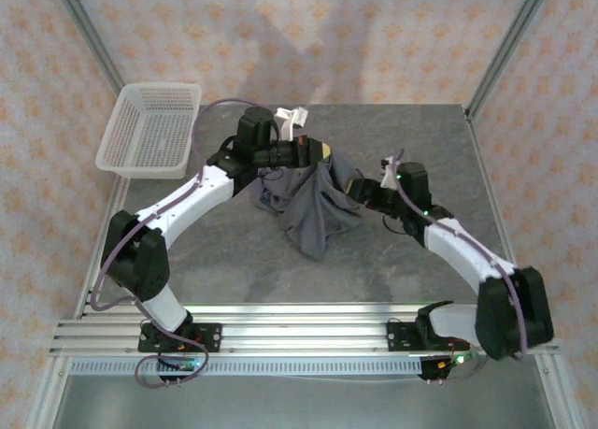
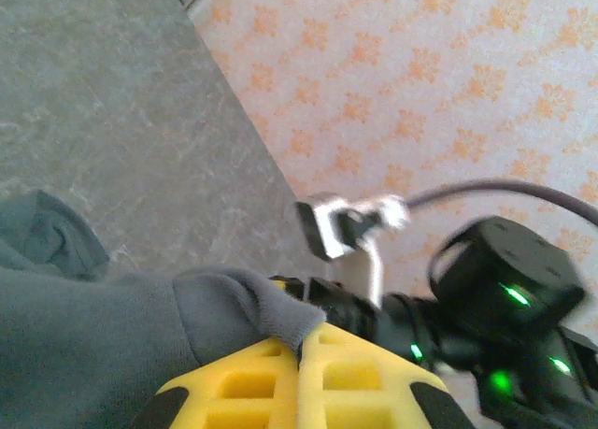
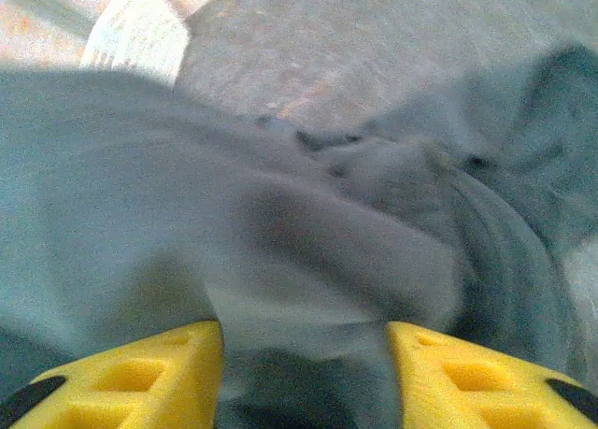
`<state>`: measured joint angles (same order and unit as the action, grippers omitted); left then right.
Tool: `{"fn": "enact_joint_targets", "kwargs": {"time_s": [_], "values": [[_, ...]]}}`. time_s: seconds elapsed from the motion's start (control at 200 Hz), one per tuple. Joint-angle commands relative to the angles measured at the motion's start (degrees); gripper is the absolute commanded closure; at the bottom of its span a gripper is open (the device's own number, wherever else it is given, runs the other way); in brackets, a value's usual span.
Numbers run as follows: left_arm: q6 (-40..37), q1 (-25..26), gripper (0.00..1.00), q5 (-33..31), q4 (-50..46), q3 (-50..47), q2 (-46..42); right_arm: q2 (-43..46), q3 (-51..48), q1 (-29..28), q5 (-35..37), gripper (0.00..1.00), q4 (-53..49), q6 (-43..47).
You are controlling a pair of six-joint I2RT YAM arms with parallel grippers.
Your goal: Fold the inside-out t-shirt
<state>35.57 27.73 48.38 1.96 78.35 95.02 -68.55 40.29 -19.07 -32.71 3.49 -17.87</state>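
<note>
Yellow fingers (image 2: 364,368) of left tool (image 2: 301,354) pressed together, a fold of the inside-out t-shirt (image 1: 313,214) pinched in the seam between them.

Left tool fully closed on the cloth; a grey lump of fabric bulges just above the fingertips. Seen from above, the shirt hangs bunched between both tools over the middle of the table (image 1: 234,251), somewhat toward the far edge, gathered into a downward point. Cannot tell whether that point touches the table. Right tool (image 3: 304,340) at the shirt's right side, fingers standing well apart, cloth draped across the gap, no pinch visible. White mesh basket (image 1: 154,88) at the far left corner, well apart from the shirt.
</note>
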Motion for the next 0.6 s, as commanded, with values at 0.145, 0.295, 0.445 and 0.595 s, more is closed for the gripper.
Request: {"fn": "enact_joint_targets", "kwargs": {"time_s": [0.145, 0.295, 0.445, 0.595], "values": [[-1.0, 0.7, 1.0, 0.84, -2.03, 2.87, 0.05, -1.69, 4.19, -11.37, 31.63, 0.43, 6.79, 34.07], [-0.91, 1.01, 1.0, 0.62, -2.19, 3.7, 0.31, -8.7, 8.37, -12.5, 29.67, 0.39, 7.41, 40.45], [-5.58, 0.57, 1.0, -5.09, -10.13, 3.88, -1.09, -9.91, 12.91, -12.55, 29.31, 0.81, 0.98, 37.65], [-17.0, -2.58, 1.0, -29.21, -28.06, 4.37, 1.56, -1.55, 15.7, -9.85, -5.77, 1.0, -10.13, 29.6]]}}
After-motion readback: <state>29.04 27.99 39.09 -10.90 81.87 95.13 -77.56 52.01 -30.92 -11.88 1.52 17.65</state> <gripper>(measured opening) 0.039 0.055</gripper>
